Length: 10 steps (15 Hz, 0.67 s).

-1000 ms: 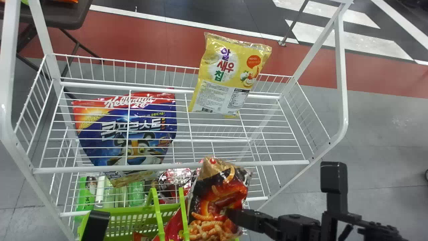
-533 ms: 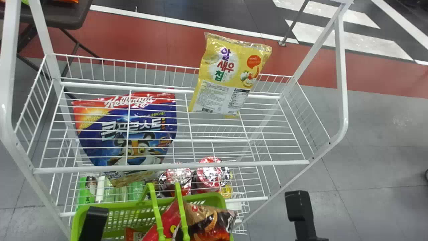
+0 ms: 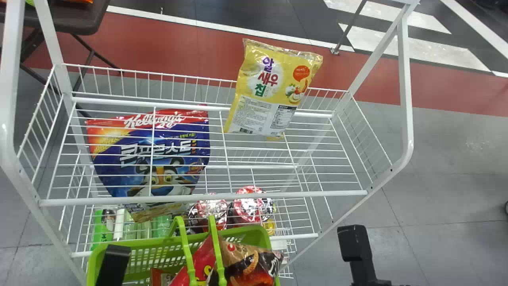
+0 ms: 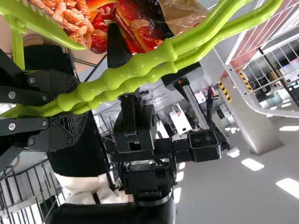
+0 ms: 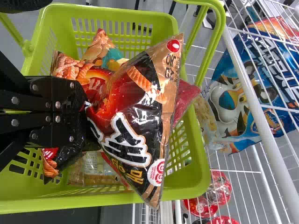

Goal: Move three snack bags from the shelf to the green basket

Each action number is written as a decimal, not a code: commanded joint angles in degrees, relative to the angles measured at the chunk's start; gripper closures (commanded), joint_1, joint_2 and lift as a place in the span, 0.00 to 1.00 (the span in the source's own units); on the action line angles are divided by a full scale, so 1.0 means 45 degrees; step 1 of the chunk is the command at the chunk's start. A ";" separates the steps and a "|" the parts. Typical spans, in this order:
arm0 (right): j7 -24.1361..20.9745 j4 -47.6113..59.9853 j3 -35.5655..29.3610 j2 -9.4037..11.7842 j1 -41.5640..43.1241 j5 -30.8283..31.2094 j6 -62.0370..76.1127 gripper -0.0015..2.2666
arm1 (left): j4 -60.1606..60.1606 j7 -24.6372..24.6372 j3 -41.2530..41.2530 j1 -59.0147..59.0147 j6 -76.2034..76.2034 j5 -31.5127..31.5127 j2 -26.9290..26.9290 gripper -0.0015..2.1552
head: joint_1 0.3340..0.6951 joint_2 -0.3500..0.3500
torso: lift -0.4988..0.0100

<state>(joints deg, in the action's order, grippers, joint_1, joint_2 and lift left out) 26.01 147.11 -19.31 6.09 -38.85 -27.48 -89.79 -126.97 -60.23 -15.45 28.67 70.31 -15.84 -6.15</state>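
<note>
Blk snack bag (image 3: 248, 266) in bskt (image 3: 254, 231) (grn)

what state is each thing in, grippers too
left gripper, shut on the handles
basket handles, raised
green basket, upright, holding bags
right gripper, shut on the black-and-tan bag
black-and-tan snack bag, unopened, partly in the basket
yellow snack bag, unopened, on the shelf
cereal bag, unopened

A dark table (image 3: 75, 22) far left, green containers (image 3: 103, 232) near round red-and-white tubs (image 3: 248, 209).
</note>
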 commanded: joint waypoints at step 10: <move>0.0333 0.2036 -0.3541 -0.0630 0.0002 -0.2937 -0.0065 0.02 | -0.0085 0.0006 -0.0062 -0.0004 0.0071 0.0005 -0.0098 0.68 | 1.00 0.00 | 0.89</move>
<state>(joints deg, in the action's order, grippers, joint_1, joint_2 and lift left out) 27.26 154.82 -32.76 3.87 -38.93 -39.08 -89.79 -127.31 -60.17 -15.73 28.66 70.63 -15.82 -6.49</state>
